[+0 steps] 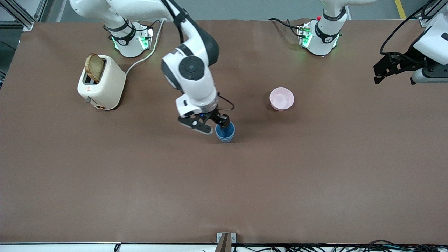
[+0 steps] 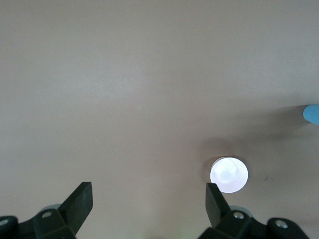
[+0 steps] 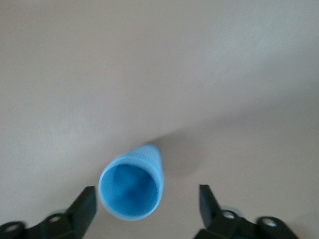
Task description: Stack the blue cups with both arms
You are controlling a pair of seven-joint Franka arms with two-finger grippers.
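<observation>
Blue cup [image 1: 225,132] stands upright mid-bench [image 1: 224,182], mouth up; a second cup within it cannot be confirmed. Right pincer [image 1: 210,125] hangs above and beside its rim, fingers [image 3: 82,211] spread, gripping nothing. Left pincer [image 1: 379,71] waits open, raised at the left arm's end. Pink bowl [image 1: 281,99] sits toward that end.

Right arm [image 1: 190,66] is reaching out from its base toward the middle of the counter [image 1: 140,182], elbow bent, wrist angled down. The right gripper [image 1: 210,126] is well up in the air there, fingers [image 3: 84,206] spread wide apart and not clamped on anything. Left arm [image 1: 434,42] is just waiting up high at its own end of the counter. The left gripper [image 1: 385,70] hangs in the air, fingers [image 2: 79,201] spread wide too.
</observation>
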